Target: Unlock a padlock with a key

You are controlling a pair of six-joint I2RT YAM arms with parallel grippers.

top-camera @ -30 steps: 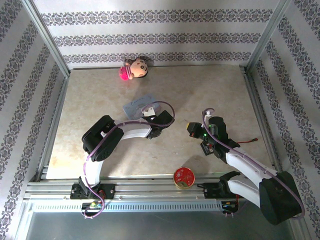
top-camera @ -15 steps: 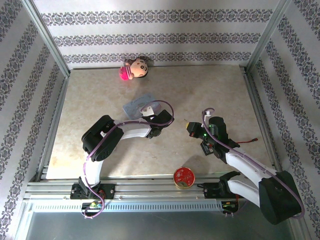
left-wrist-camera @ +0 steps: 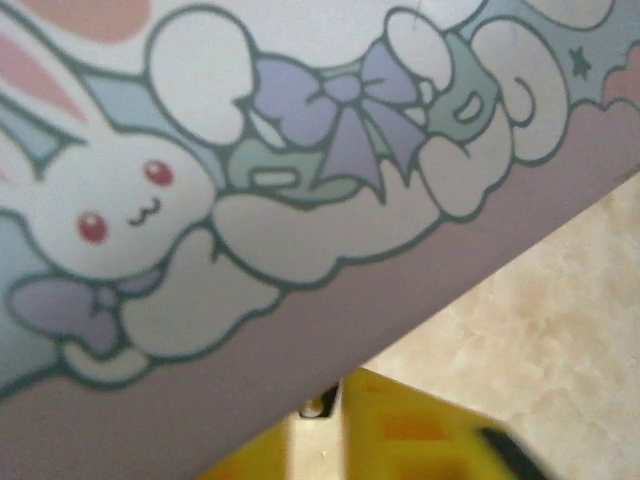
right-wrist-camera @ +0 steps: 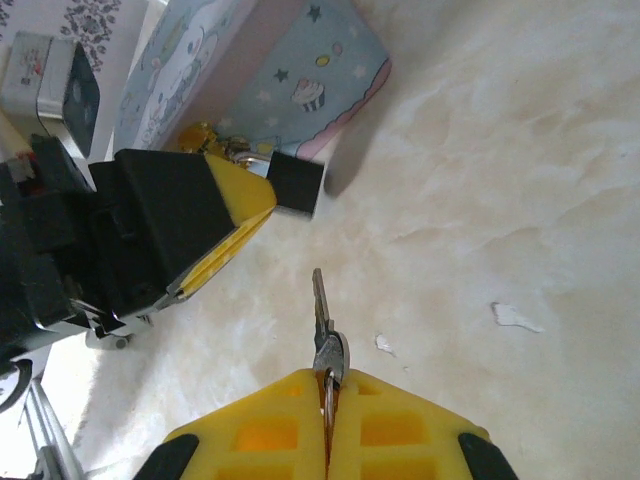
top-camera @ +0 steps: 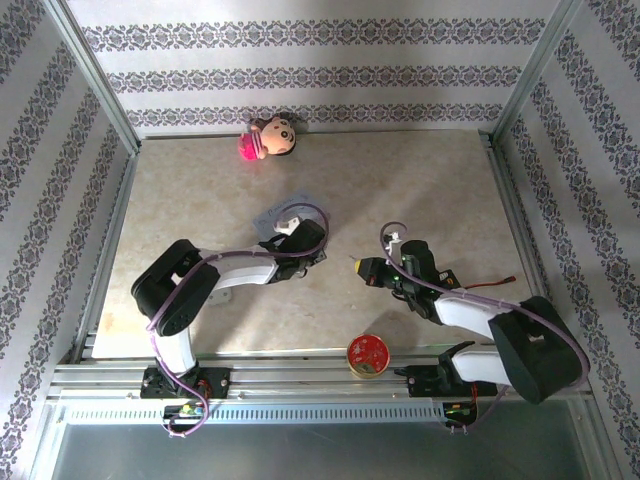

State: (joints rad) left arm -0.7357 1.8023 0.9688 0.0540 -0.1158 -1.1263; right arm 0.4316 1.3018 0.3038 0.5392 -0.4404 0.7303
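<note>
Lying at the near corner of the pale blue box (right-wrist-camera: 290, 70), the padlock (right-wrist-camera: 296, 185) looks to us like a small black block with flat square faces. It is tilted, with its bright metal loop turned away toward the left pincer (right-wrist-camera: 255, 205). We read that pincer as closed on the loop: its black-and-yellow fingers are drawn together with their tips right at the metal. From its own wrist camera a bit of metal sits in the narrow slit between the yellow pads. We judge the hold is meant to pin the lock in place, body pointing out toward the other arm, so it cannot slide or spin when something pushes into it. Whether the keyhole is on the face turned to us we cannot tell; that face looks plain black. Near the block but apart from it, the key (right-wrist-camera: 319, 300) sticks straight out of the right pincer (right-wrist-camera: 325, 380), whose yellow fingers are clamped on its head, blade aimed roughly at the lock. Both pincers sit low over the pale marbled bench (right-wrist-camera: 500, 180), and we take the box behind as a backstop.
</note>
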